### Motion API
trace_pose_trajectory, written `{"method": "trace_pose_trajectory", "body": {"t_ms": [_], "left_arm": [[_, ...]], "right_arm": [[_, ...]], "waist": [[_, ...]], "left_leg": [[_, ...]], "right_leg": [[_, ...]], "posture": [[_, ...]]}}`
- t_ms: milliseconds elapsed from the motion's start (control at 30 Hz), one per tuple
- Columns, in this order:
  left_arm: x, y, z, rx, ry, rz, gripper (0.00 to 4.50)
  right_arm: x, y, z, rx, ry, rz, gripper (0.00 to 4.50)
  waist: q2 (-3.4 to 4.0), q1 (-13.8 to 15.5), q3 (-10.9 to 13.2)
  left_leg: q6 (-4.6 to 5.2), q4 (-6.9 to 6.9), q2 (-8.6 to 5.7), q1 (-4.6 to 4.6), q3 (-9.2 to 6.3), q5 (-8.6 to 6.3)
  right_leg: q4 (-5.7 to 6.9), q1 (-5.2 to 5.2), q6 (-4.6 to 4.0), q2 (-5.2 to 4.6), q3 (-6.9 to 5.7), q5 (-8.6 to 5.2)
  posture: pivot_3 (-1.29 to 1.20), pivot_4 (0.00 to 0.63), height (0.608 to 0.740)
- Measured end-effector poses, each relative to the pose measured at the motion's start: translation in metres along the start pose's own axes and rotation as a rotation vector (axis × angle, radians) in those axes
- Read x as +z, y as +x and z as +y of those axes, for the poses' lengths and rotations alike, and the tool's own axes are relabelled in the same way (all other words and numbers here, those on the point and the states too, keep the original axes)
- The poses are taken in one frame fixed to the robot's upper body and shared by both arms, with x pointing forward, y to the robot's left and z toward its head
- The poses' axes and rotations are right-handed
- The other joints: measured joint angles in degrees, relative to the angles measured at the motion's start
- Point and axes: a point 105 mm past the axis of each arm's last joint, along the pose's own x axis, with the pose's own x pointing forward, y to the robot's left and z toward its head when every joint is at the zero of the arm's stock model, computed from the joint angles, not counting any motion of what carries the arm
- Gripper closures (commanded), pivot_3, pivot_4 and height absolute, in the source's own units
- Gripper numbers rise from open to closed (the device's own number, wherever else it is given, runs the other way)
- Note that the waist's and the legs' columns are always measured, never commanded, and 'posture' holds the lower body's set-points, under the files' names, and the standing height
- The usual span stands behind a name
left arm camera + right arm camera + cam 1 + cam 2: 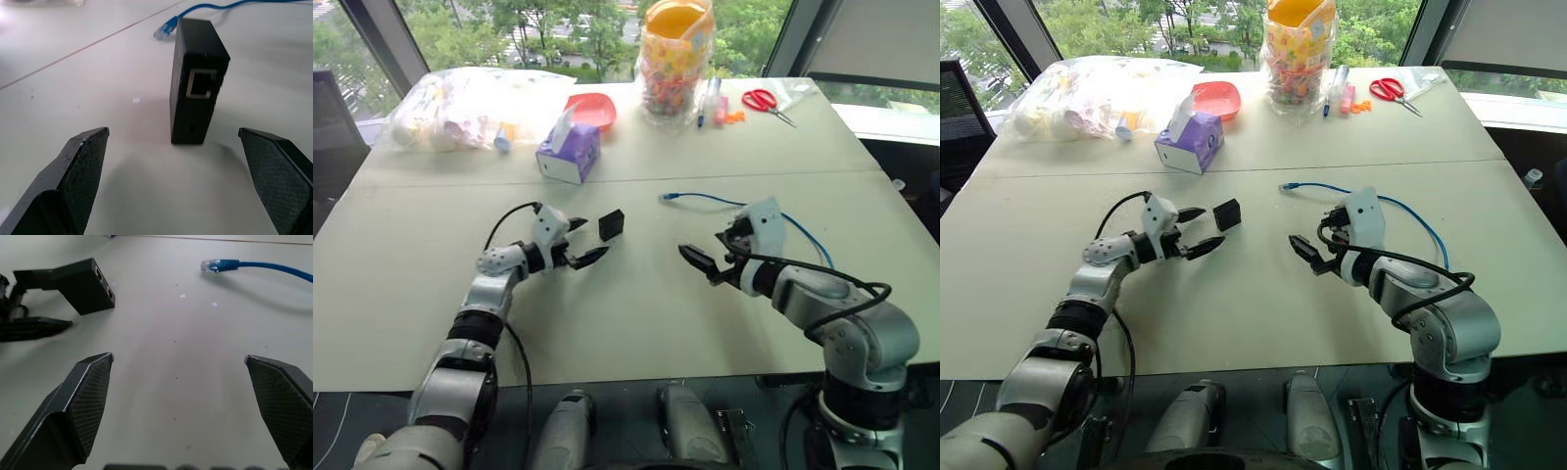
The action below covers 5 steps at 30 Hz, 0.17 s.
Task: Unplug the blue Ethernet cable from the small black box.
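So my left claw (590, 240) is spread wide with nothing in it — the small black box (611, 225) stands on the worktop (626, 323) just past its fingertips. Right claw (186, 401) gapes empty too; the blue Ethernet cable (744, 208) lies unplugged, apart from the box. Back there, a lidded clear jar (675, 59) holds colourful bits.

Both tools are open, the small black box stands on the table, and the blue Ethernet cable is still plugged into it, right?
Not quite. The blue Ethernet cable is already out: its plug lies on the table apart from the small black box, whose port is empty in the left wrist view. The left tool and right tool are open, and the box stands on the table.
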Motion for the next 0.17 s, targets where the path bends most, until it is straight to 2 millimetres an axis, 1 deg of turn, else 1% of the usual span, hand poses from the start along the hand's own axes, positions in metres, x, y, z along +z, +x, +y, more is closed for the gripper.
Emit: {"method": "trace_pose_trajectory", "body": {"t_ms": [67, 167], "left_arm": [[0.004, -0.007, 0.0, -0.01, -0.014, 0.004, 0.03], [0.018, -0.014, -0.001, -0.028, -0.029, -0.012, 0.03]], "right_arm": [[-0.003, -0.004, 0.0, 0.012, -0.02, 0.012, 0.0], [-0.003, -0.007, 0.001, 0.036, -0.044, 0.011, 0.0]], "waist": [[0.0, 0.1, 0.0], [-0.01, 0.3, 0.0]], "left_leg": [[0.0, 0.03, 0.0, -0.03, 0.0, 0.0], [0.0, 0.04, 0.0, -0.03, 0.0, 0.0]], "right_leg": [[-0.03, 0.0, 0.0, -0.01, 0.0, 0.0], [-0.04, 0.03, 0.01, -0.01, -0.01, -0.01]], "posture": [[0.0, 0.15, 0.74], [0.0, 0.15, 0.74]]}}
